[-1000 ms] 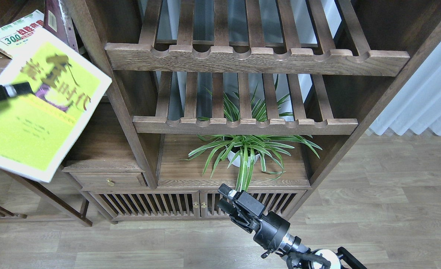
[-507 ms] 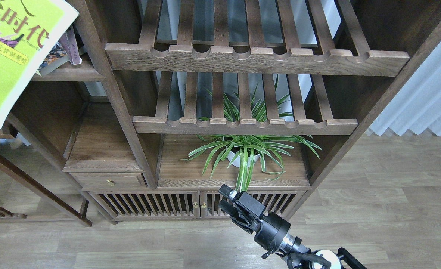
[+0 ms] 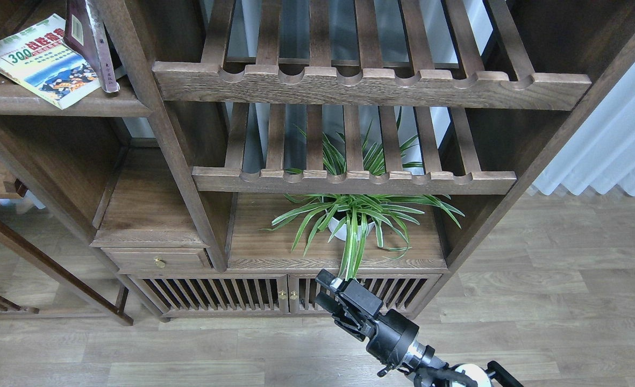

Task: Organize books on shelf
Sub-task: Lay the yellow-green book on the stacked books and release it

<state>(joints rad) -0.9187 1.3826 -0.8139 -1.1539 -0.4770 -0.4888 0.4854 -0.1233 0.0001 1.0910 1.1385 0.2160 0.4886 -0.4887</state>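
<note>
On the dark shelf (image 3: 37,102) at upper left, the "300" book (image 3: 43,67) is lying flat, the maroon book (image 3: 88,37) standing against it. A potted plant (image 3: 352,223) is sitting mid-cabinet above the wood floor (image 3: 564,301). The right gripper (image 3: 325,290) is hovering low, open and empty.

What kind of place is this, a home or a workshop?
Probably a furnished room in a home: a wooden shelf unit with books, a potted plant, wood-look flooring and a pale curtain.
</note>
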